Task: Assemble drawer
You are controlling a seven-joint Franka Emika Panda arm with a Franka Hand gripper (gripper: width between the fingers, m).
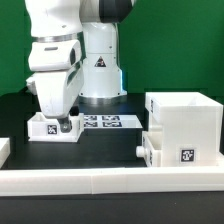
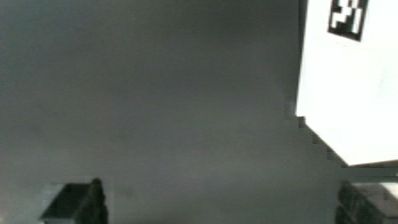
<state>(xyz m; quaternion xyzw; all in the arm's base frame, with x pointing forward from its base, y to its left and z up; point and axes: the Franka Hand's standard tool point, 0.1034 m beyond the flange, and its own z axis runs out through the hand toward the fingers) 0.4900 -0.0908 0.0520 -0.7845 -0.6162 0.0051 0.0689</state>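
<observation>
In the exterior view, the drawer's tall white housing (image 1: 183, 118) stands at the right, with a tag on its lower front. One small knobbed tray (image 1: 156, 148) sits against its left side, knob pointing left. The second small tray (image 1: 56, 130), tagged, lies on the black table at the left. My gripper (image 1: 55, 119) hangs beside this tray. In the wrist view my gripper (image 2: 222, 202) is open, with its dark fingertips (image 2: 75, 203) wide apart and only bare table between them. The tagged white tray (image 2: 350, 85) lies off to one side, outside the jaws.
The marker board (image 1: 105, 122) lies flat at the robot's base, between the left tray and the housing. A long low white rail (image 1: 100, 181) runs along the front edge. Another white piece (image 1: 4, 149) shows at the far left edge.
</observation>
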